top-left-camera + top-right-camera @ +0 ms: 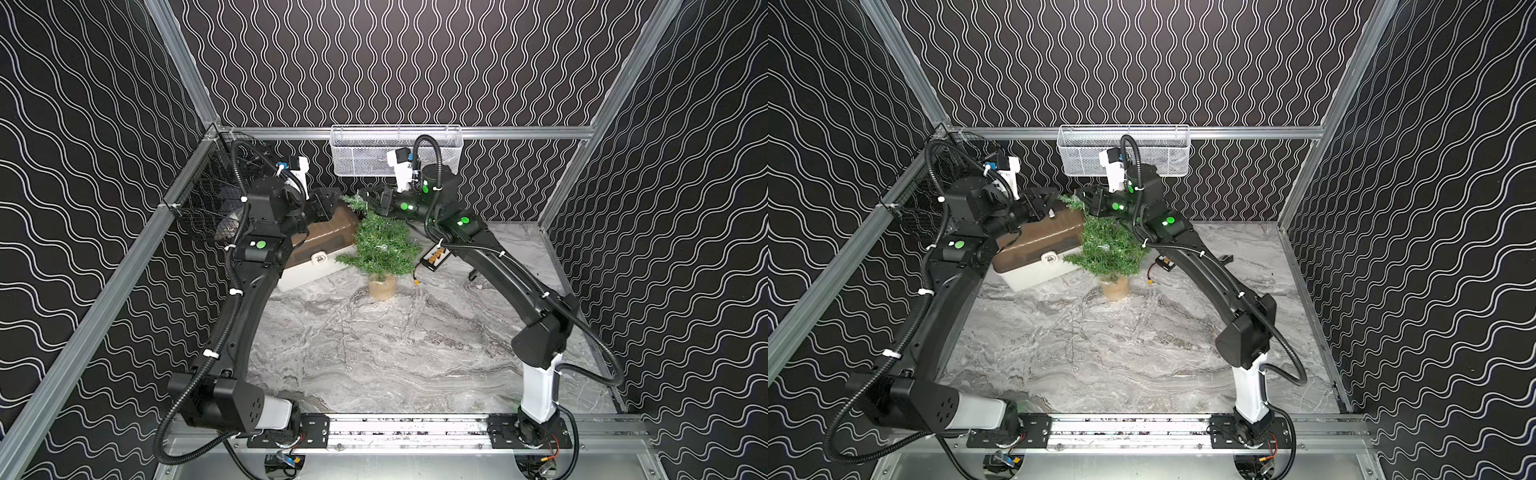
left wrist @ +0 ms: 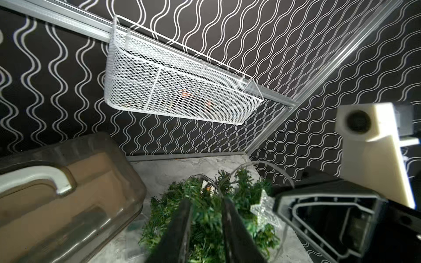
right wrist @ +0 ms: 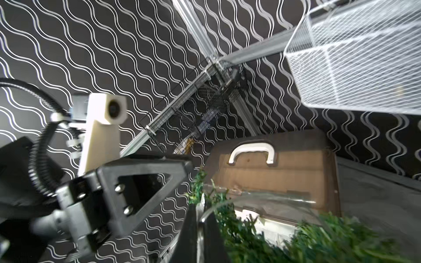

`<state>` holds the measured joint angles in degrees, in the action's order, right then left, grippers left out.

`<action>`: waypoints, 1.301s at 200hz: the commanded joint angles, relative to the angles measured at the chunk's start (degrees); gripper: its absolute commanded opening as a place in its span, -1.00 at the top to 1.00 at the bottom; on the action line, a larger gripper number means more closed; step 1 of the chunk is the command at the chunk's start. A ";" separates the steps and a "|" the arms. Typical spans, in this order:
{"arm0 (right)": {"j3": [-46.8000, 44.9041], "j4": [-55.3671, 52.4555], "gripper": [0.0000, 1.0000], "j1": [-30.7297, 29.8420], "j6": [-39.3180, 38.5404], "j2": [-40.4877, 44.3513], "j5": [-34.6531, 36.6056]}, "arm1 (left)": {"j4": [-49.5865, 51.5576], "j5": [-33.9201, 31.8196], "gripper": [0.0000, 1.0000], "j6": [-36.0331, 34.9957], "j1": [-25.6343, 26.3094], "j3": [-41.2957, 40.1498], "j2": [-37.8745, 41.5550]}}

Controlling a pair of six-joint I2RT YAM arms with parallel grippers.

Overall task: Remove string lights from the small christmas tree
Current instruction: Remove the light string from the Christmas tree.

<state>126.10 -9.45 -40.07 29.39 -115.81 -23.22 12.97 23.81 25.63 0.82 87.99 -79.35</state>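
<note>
My right gripper (image 3: 200,213) is pinched together on the lights (image 3: 213,206). The thin pale wire comes out from between its fingertips and arcs away over the tree (image 3: 319,241). My left gripper (image 2: 206,202) has its jaws a little apart, with green needles showing in the gap. I cannot tell whether any wire touches them.

In both top views the two grippers face each other at the tree's tip, one on each side, near but apart. The tree (image 1: 382,245) stands on its burlap base (image 1: 382,287) on the table (image 1: 374,353), just beside the box (image 1: 316,245), and its tip leans toward the box. One pale bulb (image 1: 384,248) shows on the tree's front.

From my left wrist I see the wire rise in a loop (image 2: 264,162) above the branches, next to my right gripper. A clear star (image 2: 264,209) sits among the needles, just beside that gripper.

A white basket (image 1: 395,153) hangs on the back rail behind both grippers, and a black basket (image 1: 199,203) hangs on the left rail behind my left arm. A small black-and-orange pack (image 1: 434,258) lies on the table near the tree, beside my right arm.
</note>
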 commanded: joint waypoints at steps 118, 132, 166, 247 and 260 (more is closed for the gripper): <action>10.92 -2.78 1.00 -3.62 -2.06 -5.89 -1.87 | -0.58 3.16 0.58 4.35 -4.07 -7.59 2.98; 12.44 -1.88 1.00 -3.69 -0.62 -8.17 -4.35 | 1.99 0.97 0.59 2.90 -4.14 -7.34 3.91; 14.75 1.07 1.00 -3.87 3.10 -13.13 -9.71 | 7.07 -4.89 0.59 0.49 -4.46 -7.86 6.40; 3.83 -8.91 1.00 -8.97 -8.03 -7.29 -11.07 | 7.62 -6.77 0.51 1.98 -8.82 -12.57 9.83; -0.96 -7.61 1.00 -8.58 -8.91 -4.57 -7.97 | 4.94 -3.45 0.46 3.28 -8.82 -13.35 9.45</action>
<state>130.80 -13.37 -49.19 24.16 -123.66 -35.66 22.31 16.19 27.07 -7.84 75.83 -69.93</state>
